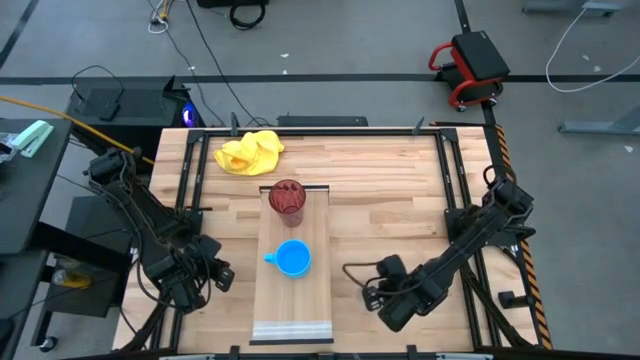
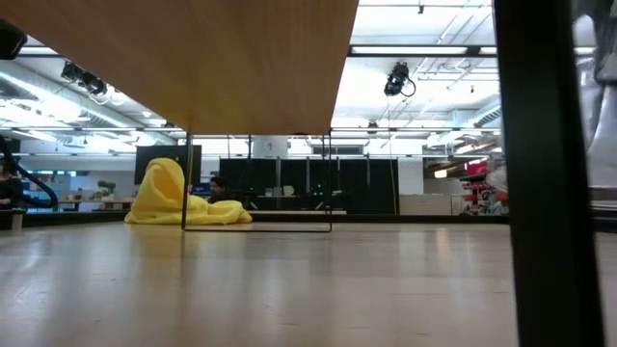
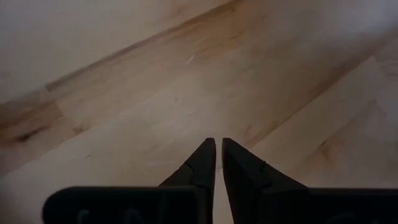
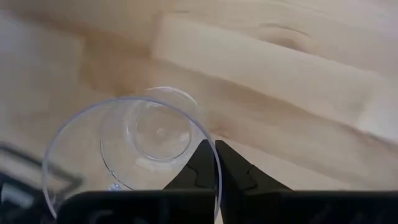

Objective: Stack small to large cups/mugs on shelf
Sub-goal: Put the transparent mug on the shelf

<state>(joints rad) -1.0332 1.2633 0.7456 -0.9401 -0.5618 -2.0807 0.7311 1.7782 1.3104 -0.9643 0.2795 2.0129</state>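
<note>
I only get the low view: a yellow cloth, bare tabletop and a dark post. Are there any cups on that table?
Observer: Yes. A dark red tumbler and a blue mug stand on the pale shelf.
Operator: Is there a third one?
Observer: A clear glass cup hangs just above the table, right of the shelf. The right gripper is shut on its rim.
Operator: And the other arm?
Observer: The left gripper is over bare table left of the shelf, holding nothing.
</note>
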